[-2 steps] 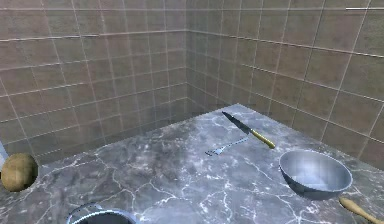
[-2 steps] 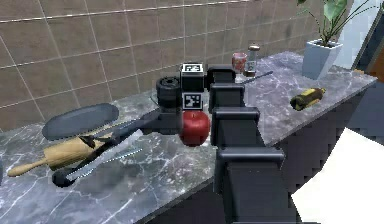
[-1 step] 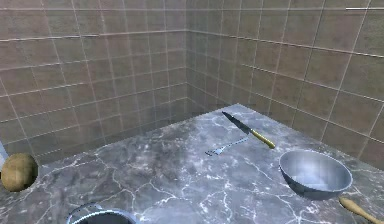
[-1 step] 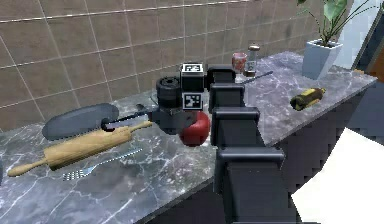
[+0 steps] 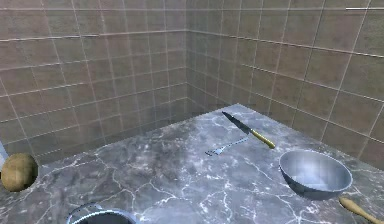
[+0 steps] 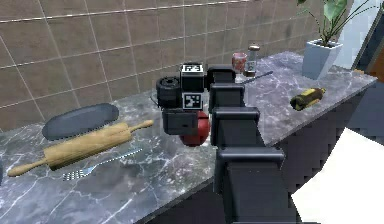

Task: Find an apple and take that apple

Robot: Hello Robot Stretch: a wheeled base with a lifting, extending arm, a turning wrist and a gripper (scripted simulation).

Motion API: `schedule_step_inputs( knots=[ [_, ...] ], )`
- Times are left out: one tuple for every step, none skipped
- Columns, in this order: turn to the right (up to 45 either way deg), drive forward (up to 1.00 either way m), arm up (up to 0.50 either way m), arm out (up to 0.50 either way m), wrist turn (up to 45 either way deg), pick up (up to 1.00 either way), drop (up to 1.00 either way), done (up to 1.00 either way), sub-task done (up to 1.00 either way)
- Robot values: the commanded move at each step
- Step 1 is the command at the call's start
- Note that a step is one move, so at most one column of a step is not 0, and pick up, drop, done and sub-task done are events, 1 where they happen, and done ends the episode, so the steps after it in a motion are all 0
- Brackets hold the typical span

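Note:
In the arm side view a red round thing (image 6: 203,130), apple-like in colour and shape, shows at the counter's middle, partly hidden by the dark arm bar. My gripper (image 6: 180,122) with its dark body sits at its upper left, below the white marker squares (image 6: 192,86). The red thing lies at or behind the gripper's far end over the marble countertop (image 6: 150,185), so I cannot tell whether the gripper holds anything.
Left of the gripper lie a wooden rolling pin (image 6: 80,148), a dark flat pan (image 6: 78,121) and a fork (image 6: 92,170). A bottle (image 6: 308,97), a jar (image 6: 240,63) and a potted plant (image 6: 325,50) stand right. Ahead: knife (image 5: 248,130), metal bowl (image 5: 315,170), brown lump (image 5: 18,172), tiled walls.

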Motion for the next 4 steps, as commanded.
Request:
schedule_step_inputs(
  knots=[
    [0.0, 0.0, 0.0, 0.0, 9.0, 0.0, 0.0, 0.0, 0.0],
    [0.0, 0.0, -0.08, 0.0, 0.0, 0.0, 0.0, 0.0, 0.0],
    [0.0, 0.0, 0.0, 0.0, 0.0, 1.0, 0.0, 0.0, 0.0],
    [0.0, 0.0, 0.08, 0.0, 0.0, 0.0, 0.0, 0.0, 0.0]
  ],
)
